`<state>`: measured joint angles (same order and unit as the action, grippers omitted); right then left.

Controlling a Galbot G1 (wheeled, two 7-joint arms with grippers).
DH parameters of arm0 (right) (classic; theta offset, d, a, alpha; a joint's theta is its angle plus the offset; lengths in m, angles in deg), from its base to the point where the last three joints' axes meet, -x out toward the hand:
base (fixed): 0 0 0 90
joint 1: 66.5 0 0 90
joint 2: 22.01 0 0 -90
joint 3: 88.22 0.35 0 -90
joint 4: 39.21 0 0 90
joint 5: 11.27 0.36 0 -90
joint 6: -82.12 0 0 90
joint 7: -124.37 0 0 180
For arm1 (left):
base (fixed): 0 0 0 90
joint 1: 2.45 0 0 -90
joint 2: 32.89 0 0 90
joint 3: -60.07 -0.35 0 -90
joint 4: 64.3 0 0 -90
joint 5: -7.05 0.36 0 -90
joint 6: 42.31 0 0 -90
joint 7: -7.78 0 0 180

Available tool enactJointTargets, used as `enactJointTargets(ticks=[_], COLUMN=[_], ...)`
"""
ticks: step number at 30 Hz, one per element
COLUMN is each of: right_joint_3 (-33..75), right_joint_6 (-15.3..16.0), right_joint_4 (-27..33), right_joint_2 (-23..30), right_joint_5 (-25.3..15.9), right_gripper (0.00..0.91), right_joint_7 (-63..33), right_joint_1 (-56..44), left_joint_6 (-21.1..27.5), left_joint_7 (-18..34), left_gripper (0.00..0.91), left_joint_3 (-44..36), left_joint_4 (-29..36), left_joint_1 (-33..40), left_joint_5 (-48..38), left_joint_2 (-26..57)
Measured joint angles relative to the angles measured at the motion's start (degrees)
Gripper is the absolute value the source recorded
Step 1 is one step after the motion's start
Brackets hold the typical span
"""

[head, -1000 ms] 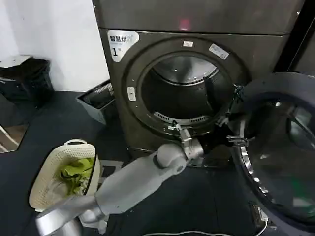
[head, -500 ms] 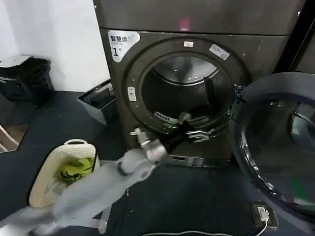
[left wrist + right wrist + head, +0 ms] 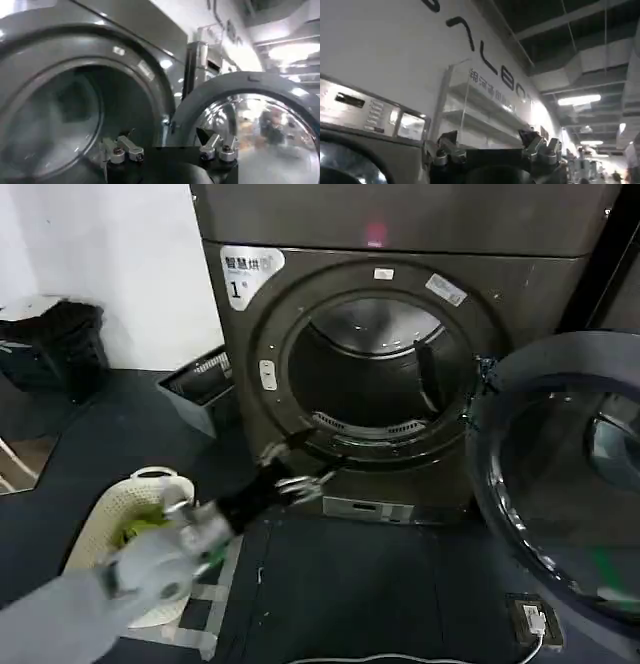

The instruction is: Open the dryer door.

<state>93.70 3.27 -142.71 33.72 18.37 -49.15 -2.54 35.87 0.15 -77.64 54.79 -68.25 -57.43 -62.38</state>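
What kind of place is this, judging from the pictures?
Probably a robotics company's test hall. A large front-loading dryer carries a numbered "1" sticker, its dryer door hangs open, and a laundry basket with clothes stands on the floor. The left gripper is before the drum.

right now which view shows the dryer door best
The head view: the dryer door hangs swung wide open at the right, clear of the drum opening. The left wrist view catches its chrome rim and glass beyond the left gripper. The right wrist view faces upward, away from it.
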Motion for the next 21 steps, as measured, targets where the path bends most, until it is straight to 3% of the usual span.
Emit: enactJointTargets(ticks=[8,11,21], right_joint_3=[1.6,1.9,2.1], right_joint_6=[1.2,1.1,0.3], right_joint_4=[-1.1,-0.9,-0.3], right_joint_2=[-0.7,-1.2,-2.4], right_joint_5=[-3.3,-3.5,-4.4], right_gripper=[0.907,0.907,0.907], right_joint_7=[0.7,0.8,1.4], right_joint_1=[0.1,0.1,0.4], left_joint_6=[8.1,10.4,24.8], left_joint_7=[-4.7,-6.2,-15.8], left_gripper=[0.907,0.907,0.907], left_joint_3=[9.6,11.4,12.5], left_joint_4=[-0.4,-2.4,-9.9], left_joint_1=[-9.9,-10.7,-12.8], left_joint_5=[1.1,3.1,13.8], left_joint_2=[13.8,17.1,25.0])
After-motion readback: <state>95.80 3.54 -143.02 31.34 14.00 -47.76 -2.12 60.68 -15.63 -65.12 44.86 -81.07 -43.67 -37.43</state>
